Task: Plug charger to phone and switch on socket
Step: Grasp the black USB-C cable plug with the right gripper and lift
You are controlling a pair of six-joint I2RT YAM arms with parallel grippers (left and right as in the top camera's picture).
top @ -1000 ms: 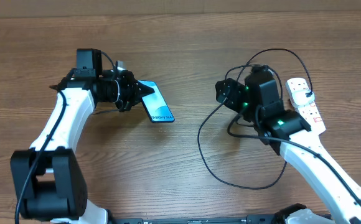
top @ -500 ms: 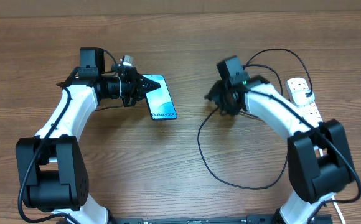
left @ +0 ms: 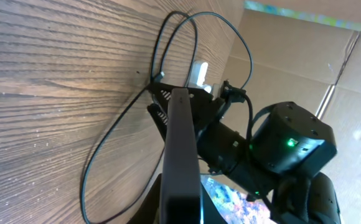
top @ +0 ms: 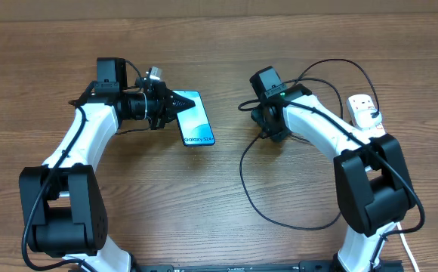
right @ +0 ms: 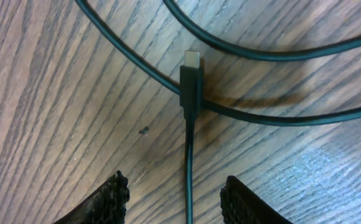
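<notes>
Right gripper had edged left, open astride the charger plug; left gripper clamped the phone; plugging, socket switching remained.

A brown wood-grain table fills the view; plain cardboard stands along its far edge.
</notes>
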